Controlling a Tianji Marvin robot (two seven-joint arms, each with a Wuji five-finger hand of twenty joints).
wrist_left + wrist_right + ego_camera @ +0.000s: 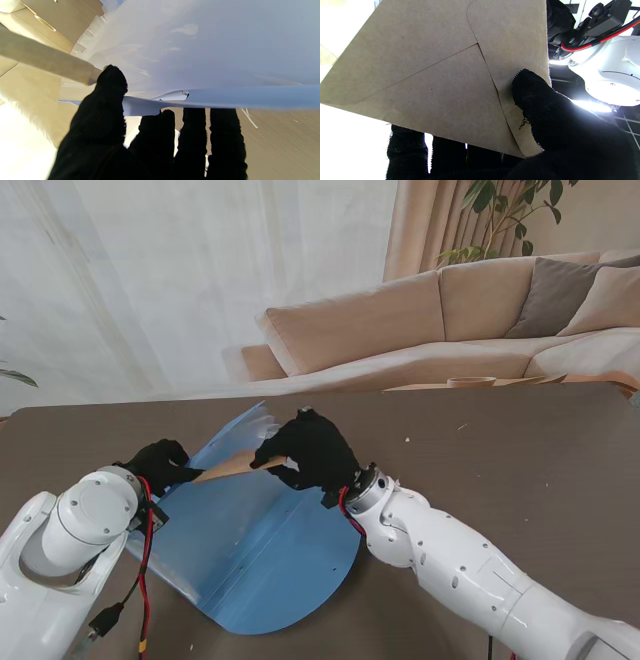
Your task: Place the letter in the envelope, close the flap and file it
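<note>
A: Holding the envelope (440, 82) in our right hand (312, 452), thumb pinching its sealed flap side, lifted over the blue folder (265, 550).
B: Left hand (160, 465)?
A: Fingers clamp the folder's raised cover, left side of the counter (520, 470).

The envelope (425, 82) is showing as matt brown kraft paper, faintly speckled and fibrous. The folder (262, 550) is gleaming as smooth, semi-glossy blue plastic, catching window light. Both hands, left hand (160, 464) and right hand (312, 450), are wearing fuzzy black cloth gloves. The arm shells (450, 565) are shining as glossy white plastic. The table (520, 470) is looking matt dark brown.
</note>
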